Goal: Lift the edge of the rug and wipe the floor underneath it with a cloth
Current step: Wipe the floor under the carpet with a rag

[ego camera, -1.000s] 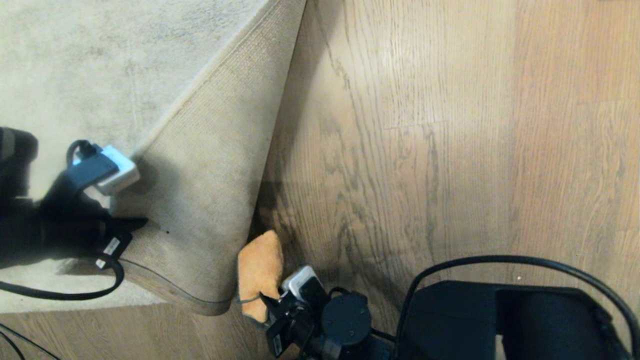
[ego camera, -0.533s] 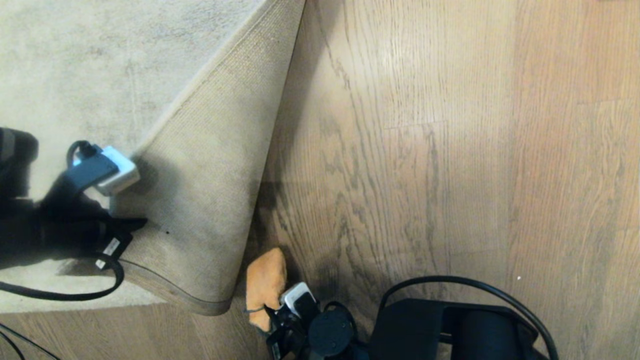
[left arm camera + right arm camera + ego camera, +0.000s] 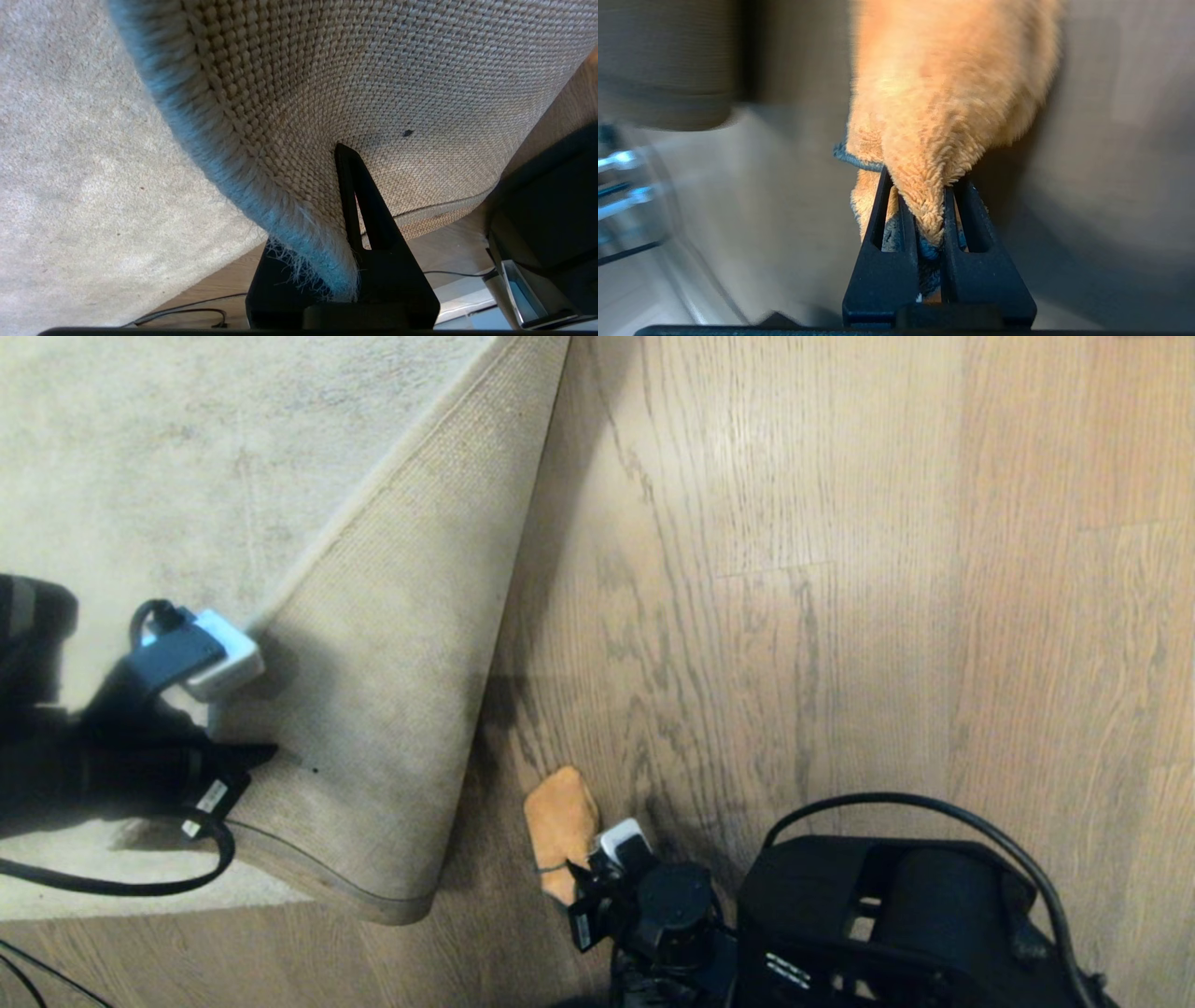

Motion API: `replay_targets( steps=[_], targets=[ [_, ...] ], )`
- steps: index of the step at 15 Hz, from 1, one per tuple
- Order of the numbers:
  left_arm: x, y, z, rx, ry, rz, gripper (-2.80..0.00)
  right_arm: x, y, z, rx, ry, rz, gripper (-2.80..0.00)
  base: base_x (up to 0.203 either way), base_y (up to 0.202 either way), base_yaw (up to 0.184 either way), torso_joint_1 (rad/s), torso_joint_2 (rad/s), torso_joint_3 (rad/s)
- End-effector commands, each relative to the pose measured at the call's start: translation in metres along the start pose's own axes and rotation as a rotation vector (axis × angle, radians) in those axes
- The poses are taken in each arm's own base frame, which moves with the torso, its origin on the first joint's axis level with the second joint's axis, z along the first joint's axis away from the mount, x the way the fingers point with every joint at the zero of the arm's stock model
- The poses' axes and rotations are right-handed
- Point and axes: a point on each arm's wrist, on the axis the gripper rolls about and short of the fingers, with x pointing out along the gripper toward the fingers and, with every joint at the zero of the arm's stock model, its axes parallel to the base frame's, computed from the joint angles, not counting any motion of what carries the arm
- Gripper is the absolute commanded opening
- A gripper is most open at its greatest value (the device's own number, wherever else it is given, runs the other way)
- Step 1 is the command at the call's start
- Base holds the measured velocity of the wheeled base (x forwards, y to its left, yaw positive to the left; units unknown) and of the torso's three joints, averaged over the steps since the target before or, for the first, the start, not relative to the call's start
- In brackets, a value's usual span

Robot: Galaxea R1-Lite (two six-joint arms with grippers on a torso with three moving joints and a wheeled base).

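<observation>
Now cloth [image 3: 943,116] pinched in right gripper [image 3: 930,224] (fwd of tips); on floor [image 3: 840,616].

The right gripper [image 3: 931,210] is pinching the cloth [image 3: 952,93] tight, its black fingers [image 3: 887,261] squeezing the fuzzy orange pile with a dark grey part showing between them. The cloth is lying on the floor [image 3: 1111,163], and the rug edge [image 3: 663,102] is sitting blurred off to one side.
</observation>
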Motion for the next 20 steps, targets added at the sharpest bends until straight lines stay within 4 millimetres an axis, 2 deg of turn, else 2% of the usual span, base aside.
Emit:
replay_targets(
  steps=[1,4,9,12,14,16,18,20],
  targets=[
    [0.001,0.000,-0.001,0.003,0.004,-0.003,-2.80,-0.016,-0.022,0.020,0.004,-0.018,-0.046,-2.80,0.000,0.000,0.000,0.000,0.00,0.000],
    [0.001,-0.001,-0.001,0.004,0.003,-0.006,-2.80,-0.049,-0.048,0.035,-0.002,0.032,-0.108,-2.80,0.000,0.000,0.000,0.000,0.00,0.000],
    [0.001,-0.002,-0.001,0.003,0.002,-0.008,-2.80,-0.105,-0.105,0.077,0.028,0.012,-0.266,-2.80,0.000,0.000,0.000,0.000,0.00,0.000],
    [0.001,-0.002,0.000,0.004,0.002,-0.011,-2.80,-0.137,-0.122,0.093,0.042,-0.005,-0.327,-2.80,0.000,0.000,0.000,0.000,0.00,0.000],
    [0.001,-0.002,0.000,0.004,0.002,-0.011,-2.80,-0.148,-0.122,0.099,0.043,-0.014,-0.330,-2.80,0.000,0.000,0.000,0.000,0.00,0.000],
    [0.001,-0.002,0.000,0.004,0.001,-0.010,-2.80,-0.147,-0.113,0.101,0.040,-0.024,-0.293,-2.80,0.000,0.000,0.000,0.000,0.00,0.000],
    [0.001,-0.002,0.000,0.005,0.000,-0.012,-2.80,-0.139,-0.090,0.103,0.037,-0.043,-0.206,-2.80,0.000,0.000,0.000,0.000,0.00,0.000],
    [0.001,-0.002,0.000,0.004,0.001,-0.010,-2.80,-0.119,-0.057,0.106,0.032,-0.082,-0.099,-2.80,0.000,0.000,0.000,0.000,0.00,0.000]
  ],
)
